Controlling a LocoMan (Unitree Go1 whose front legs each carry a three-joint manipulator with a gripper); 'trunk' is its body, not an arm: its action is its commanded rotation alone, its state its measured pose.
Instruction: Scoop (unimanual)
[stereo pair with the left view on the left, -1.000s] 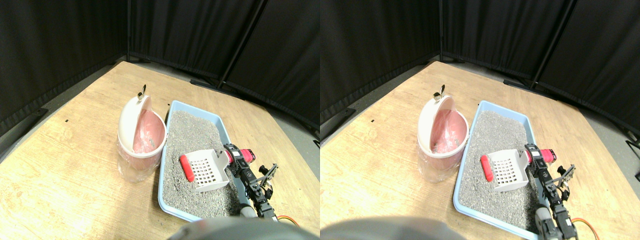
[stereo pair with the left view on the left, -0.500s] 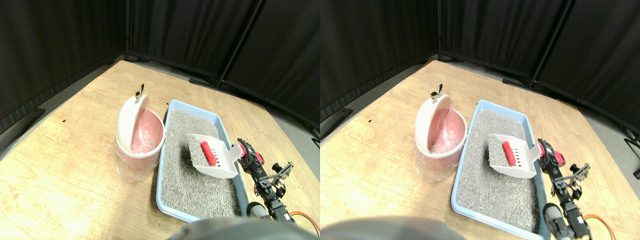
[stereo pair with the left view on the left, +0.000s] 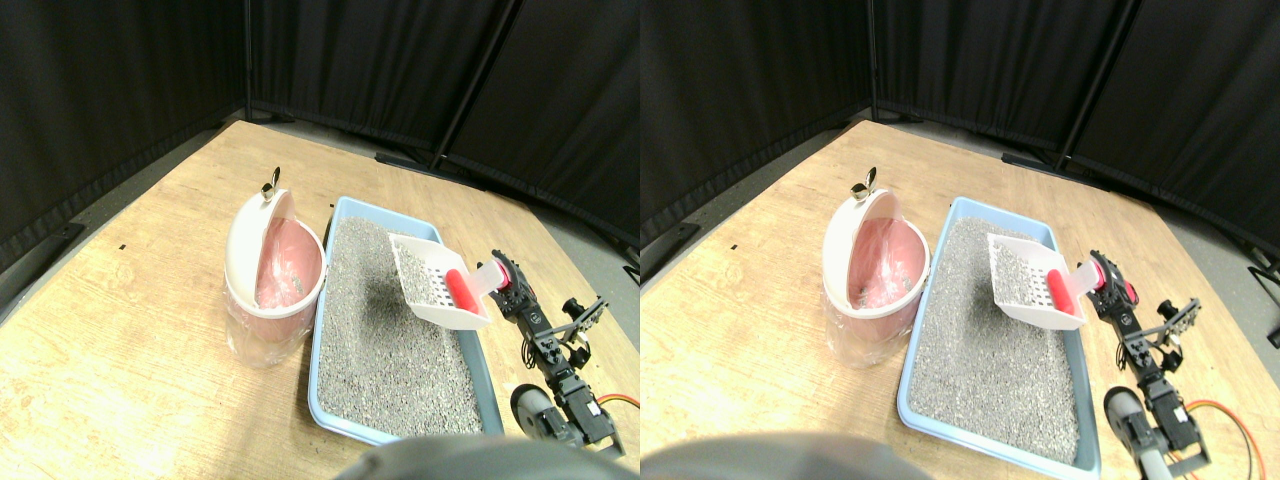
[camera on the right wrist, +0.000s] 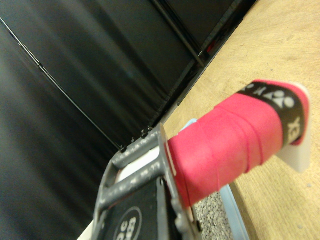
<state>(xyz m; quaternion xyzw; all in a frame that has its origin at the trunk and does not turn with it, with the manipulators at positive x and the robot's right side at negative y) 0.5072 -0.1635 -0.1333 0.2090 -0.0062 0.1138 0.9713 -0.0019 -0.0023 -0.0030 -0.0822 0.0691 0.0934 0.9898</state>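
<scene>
A white slotted scoop (stereo pair with the left view on the left: 432, 283) hangs tilted above the right side of the blue litter tray (stereo pair with the left view on the left: 331, 226), which is filled with grey litter (stereo pair with the left view on the left: 385, 340). A small red cylinder (stereo pair with the left view on the left: 461, 292) lies in the scoop at its handle end, among a few grey grains. My right gripper (stereo pair with the left view on the left: 510, 290) is shut on the scoop's red-wrapped handle (stereo pair with the left view on the left: 517, 277) just past the tray's right rim. In the wrist view the red handle (camera on the right wrist: 235, 140) runs out beside the dark jaw frame (camera on the right wrist: 132, 200).
A white bin (stereo pair with the left view on the left: 268, 270) with a pink liner and its lid swung open stands against the tray's left side. Around them is the wooden tabletop (stereo pair with the left view on the left: 120, 330), closed in by black curtains (stereo pair with the left view on the left: 400, 70). An orange cable (stereo pair with the left view on the left: 622, 402) trails at the lower right.
The scoop has risen out of the litter and tipped its mouth upward, moving toward the tray's far right. The red cylinder slid from the scoop's front lip back to the handle end.
</scene>
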